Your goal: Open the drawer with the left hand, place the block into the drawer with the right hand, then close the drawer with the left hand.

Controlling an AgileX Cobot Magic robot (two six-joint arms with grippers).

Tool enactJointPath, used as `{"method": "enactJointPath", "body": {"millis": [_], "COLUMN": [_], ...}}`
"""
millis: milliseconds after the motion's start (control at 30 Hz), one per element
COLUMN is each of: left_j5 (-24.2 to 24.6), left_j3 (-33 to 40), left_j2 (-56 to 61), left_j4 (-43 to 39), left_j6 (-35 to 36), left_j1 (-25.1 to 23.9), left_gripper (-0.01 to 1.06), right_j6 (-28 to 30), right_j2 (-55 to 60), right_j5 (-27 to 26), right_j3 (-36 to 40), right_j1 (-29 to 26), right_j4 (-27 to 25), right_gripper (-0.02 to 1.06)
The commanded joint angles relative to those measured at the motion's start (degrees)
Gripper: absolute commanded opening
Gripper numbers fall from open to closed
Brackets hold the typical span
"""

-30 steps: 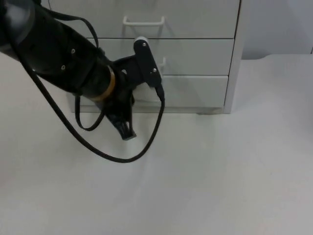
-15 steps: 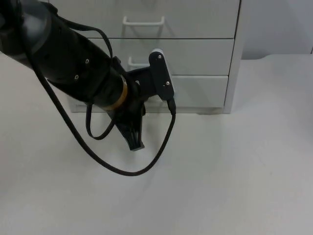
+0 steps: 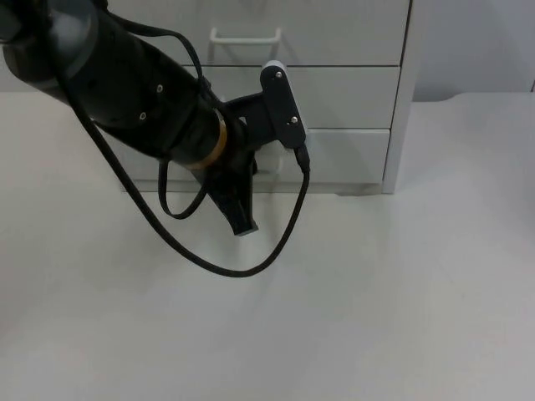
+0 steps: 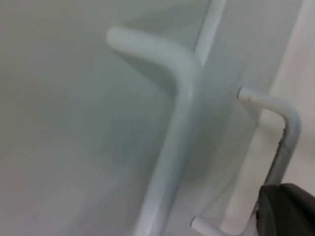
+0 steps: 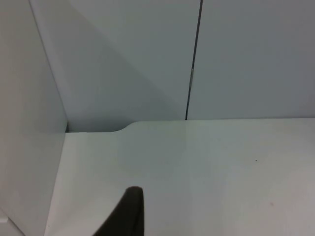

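A white drawer cabinet [image 3: 401, 100] stands at the back of the table, its stacked drawer fronts all flush and closed. The upper drawer's white wire handle [image 3: 244, 37] is in plain sight. My left arm reaches across the middle and bottom drawer fronts, and the left gripper [image 3: 242, 221] points down at the table just in front of the bottom drawer [image 3: 347, 155]. The left wrist view looks close onto two white drawer handles, one large [image 4: 172, 128] and one farther off [image 4: 283, 137], with the left gripper [image 4: 288, 211] beside the farther one. My right gripper [image 5: 125, 214] waits over the bare table.
The white table top [image 3: 376, 292] stretches open in front of and to the right of the cabinet. In the right wrist view the cabinet's side panel [image 5: 24, 123] stands beside the grey partition wall [image 5: 246, 59].
My left arm has swung to the right along the cabinet front; its gripper dipped toward the table, then drew back closer to the bottom drawer.
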State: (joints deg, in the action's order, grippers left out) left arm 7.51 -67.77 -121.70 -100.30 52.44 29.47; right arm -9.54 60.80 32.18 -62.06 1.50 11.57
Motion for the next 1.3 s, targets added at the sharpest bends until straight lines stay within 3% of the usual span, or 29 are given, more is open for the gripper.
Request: {"method": "enactJointPath", "body": {"millis": [0, 400, 733, 933, 1133, 1267], "left_j5": [0.68, -0.29, -5.97, -18.76, -24.98, -27.60], "left_j3": [-0.42, -0.28, 11.49, 19.31, 20.58, 20.58], "left_j2": [-0.20, 0.91, 13.25, 25.45, 30.72, 33.75], "left_j4": [0.35, 0.67, 1.25, 1.34, 1.45, 2.90], "left_j6": [0.75, 0.73, 0.55, 0.55, 3.34, 11.09], "left_j1": [0.18, 0.18, 1.38, 1.52, 1.52, 1.52], "left_gripper": [0.00, 0.00, 0.00, 0.00, 0.00, 0.00], "right_j6": [0.13, 0.13, 0.13, 0.13, 0.13, 0.01], "right_j2": [-0.42, -0.42, -0.42, -0.42, -0.42, -0.42], "right_j5": [-0.33, -0.08, -0.08, -0.72, -0.72, -0.52], "right_j3": [0.30, 0.30, 0.30, 0.30, 0.30, 0.30], "right_j1": [-0.13, -0.13, -0.13, -0.13, -0.13, -0.13], "right_j4": [0.27, 0.27, 0.27, 0.27, 0.04, -0.31], "right_gripper": [1.05, 1.05, 1.05, 1.05, 1.05, 1.05]}}
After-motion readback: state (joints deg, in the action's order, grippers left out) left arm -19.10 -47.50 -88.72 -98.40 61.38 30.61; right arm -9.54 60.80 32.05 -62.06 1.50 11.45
